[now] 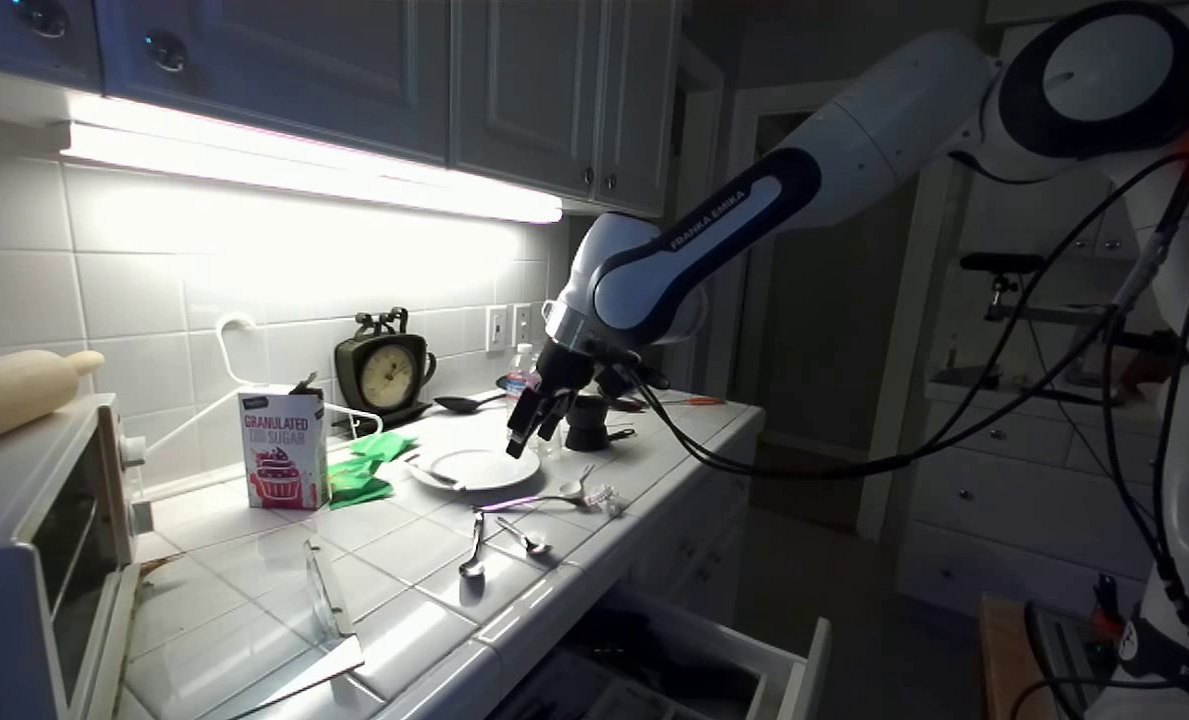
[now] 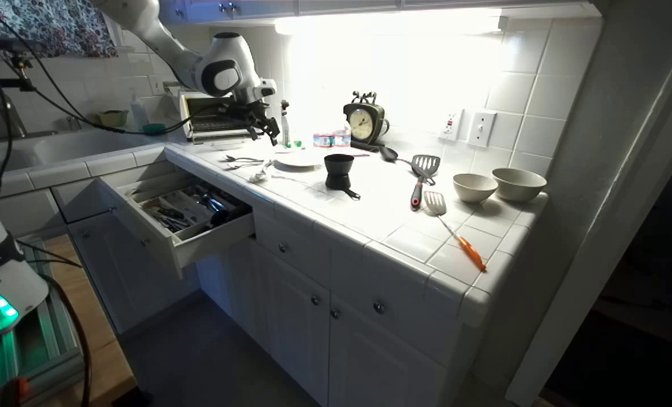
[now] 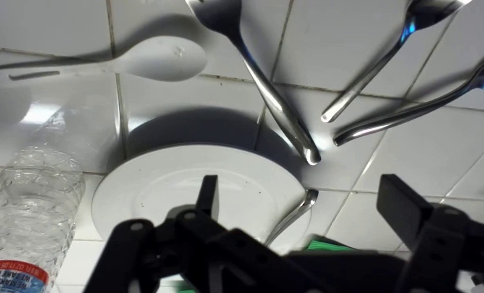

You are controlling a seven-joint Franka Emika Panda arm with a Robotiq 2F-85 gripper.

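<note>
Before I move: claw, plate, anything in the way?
Claw open, empty. Plate on counter, metal handle over its rim. Possible obstacle: clear bottle beside the plate.

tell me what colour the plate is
The plate is white, with a few small dark specks; the wrist view shows it best.

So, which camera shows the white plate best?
The wrist view: it shows the white plate large and more from above, though the gripper hides part of it. Both exterior views show it smaller and slanted, as a narrow oval.
</note>
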